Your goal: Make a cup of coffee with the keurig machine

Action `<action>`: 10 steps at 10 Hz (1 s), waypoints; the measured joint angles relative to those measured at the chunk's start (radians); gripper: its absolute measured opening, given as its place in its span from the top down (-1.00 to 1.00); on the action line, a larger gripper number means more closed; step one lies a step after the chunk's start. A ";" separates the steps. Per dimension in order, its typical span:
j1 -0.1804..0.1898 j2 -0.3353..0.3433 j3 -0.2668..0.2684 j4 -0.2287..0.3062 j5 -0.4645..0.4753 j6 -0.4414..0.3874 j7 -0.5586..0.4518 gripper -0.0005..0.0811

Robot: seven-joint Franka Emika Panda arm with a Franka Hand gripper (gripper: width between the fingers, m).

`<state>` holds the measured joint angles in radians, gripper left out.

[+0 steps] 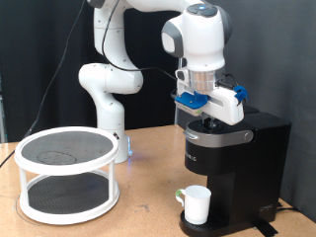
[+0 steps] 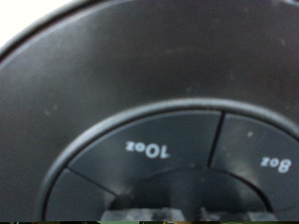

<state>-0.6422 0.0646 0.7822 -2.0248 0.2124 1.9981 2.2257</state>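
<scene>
Gripper (image 1: 202, 117) on keurig machine (image 1: 237, 158) lid, brew-size btns (image 2: 149, 149) close; cup (image 1: 197, 203) in place; grip shut, empty. Brew step, needs accurate press.

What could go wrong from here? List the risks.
1. The tool sits right on the black boxy coffee maker's top, where the wrist view shows adjacent 10oz and 8oz buttons; a slight offset might press the wrong size.
2. The small white mug looks off-centre on the drip base, so coffee might miss it.
</scene>
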 joint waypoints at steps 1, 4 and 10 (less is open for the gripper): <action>0.000 -0.001 0.001 0.000 0.000 -0.003 -0.020 0.99; 0.000 -0.014 0.002 -0.010 0.032 -0.008 -0.121 0.99; 0.000 -0.155 -0.012 -0.126 0.245 0.057 -0.257 0.99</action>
<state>-0.6423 -0.0903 0.7702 -2.1513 0.4573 2.0553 1.9688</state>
